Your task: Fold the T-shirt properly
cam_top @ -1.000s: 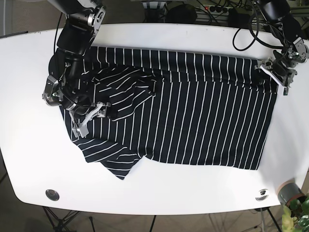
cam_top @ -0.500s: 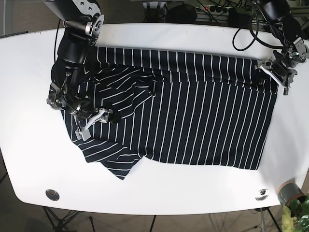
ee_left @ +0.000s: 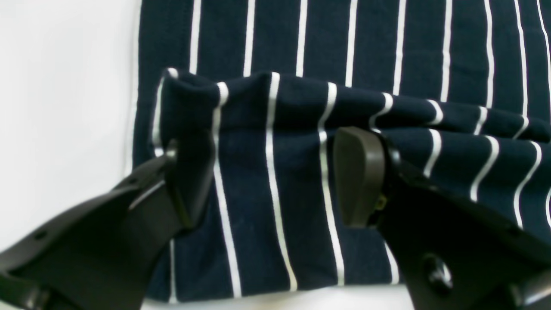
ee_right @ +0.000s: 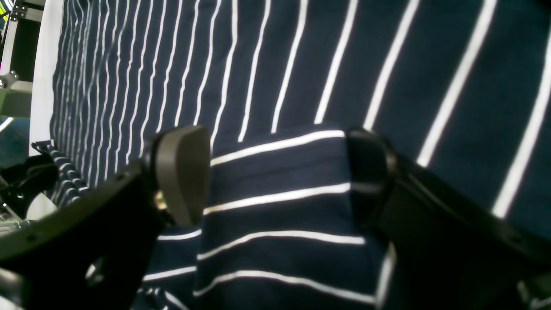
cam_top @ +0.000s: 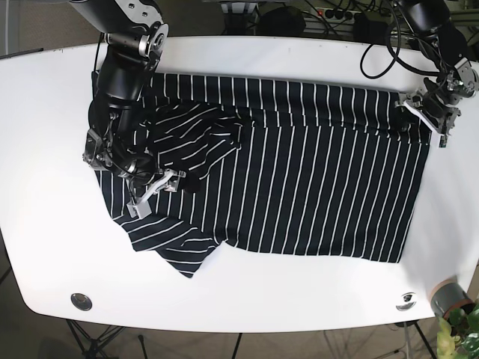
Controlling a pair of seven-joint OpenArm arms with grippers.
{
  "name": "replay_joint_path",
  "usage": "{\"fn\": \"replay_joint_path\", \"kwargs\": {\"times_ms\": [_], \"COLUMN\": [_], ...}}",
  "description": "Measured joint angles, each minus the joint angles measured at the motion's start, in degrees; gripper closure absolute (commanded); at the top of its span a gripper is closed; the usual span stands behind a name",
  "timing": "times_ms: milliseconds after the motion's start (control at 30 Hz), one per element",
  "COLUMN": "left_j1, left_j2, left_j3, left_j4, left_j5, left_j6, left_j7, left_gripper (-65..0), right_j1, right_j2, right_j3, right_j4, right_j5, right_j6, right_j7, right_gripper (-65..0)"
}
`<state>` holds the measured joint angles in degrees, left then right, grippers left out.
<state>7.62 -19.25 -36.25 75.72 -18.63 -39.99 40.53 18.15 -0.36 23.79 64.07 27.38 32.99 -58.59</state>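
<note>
T-shirt (cam_top: pixel 299 164), navy with white stripes, lies spread on white bench (cam_top: pixel 247 299). Left claw (ee_left: pixel 275 189) gapes astride raised fold at one corner. Right claw (ee_right: pixel 280 181) gapes over bunched sleeve fold; neither clamps cloth.

No text, label or number can be read anywhere.

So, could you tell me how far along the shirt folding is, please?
Early. Done: one sleeve of the T-shirt lies folded over the body. In hand: the right gripper straddles that sleeve, the left gripper a bunched hem corner, both open. Left: the lower sleeve still sticks out, and the body is unfolded except for its far side.
</note>
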Motion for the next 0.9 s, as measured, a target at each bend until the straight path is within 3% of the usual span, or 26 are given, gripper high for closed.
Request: {"fn": "replay_joint_path", "kwargs": {"times_ms": [200,467,700,900], "left_j1": [0.0,0.0,0.0,0.0], "left_j2": [0.0,0.0,0.0,0.0], "left_j3": [0.0,0.0,0.0,0.0], "left_j4": [0.0,0.0,0.0,0.0], "left_j5": [0.0,0.0,0.0,0.0], "left_j6": [0.0,0.0,0.0,0.0], "left_j7": [0.0,0.0,0.0,0.0], "left_gripper": [-39.7,-39.7,-39.7,-39.7], "right_j1": [-0.2,-2.2,-2.1,-3.3], "right_j2": [-0.5,-0.7,-0.4,-0.4], "right_j3": [-3.6,-3.6,-3.5,-3.4], "right_j4": [0.0,2.9,4.3,4.4], "right_j5": [0.0,-0.5,-0.4,-0.4], "right_j6": [0.0,-0.42,-0.44,-0.42], "right_j7": [-0.1,-0.9,-1.5,-1.5], "right_gripper": [-44.1,-19.5,-25.5,-25.4]}}
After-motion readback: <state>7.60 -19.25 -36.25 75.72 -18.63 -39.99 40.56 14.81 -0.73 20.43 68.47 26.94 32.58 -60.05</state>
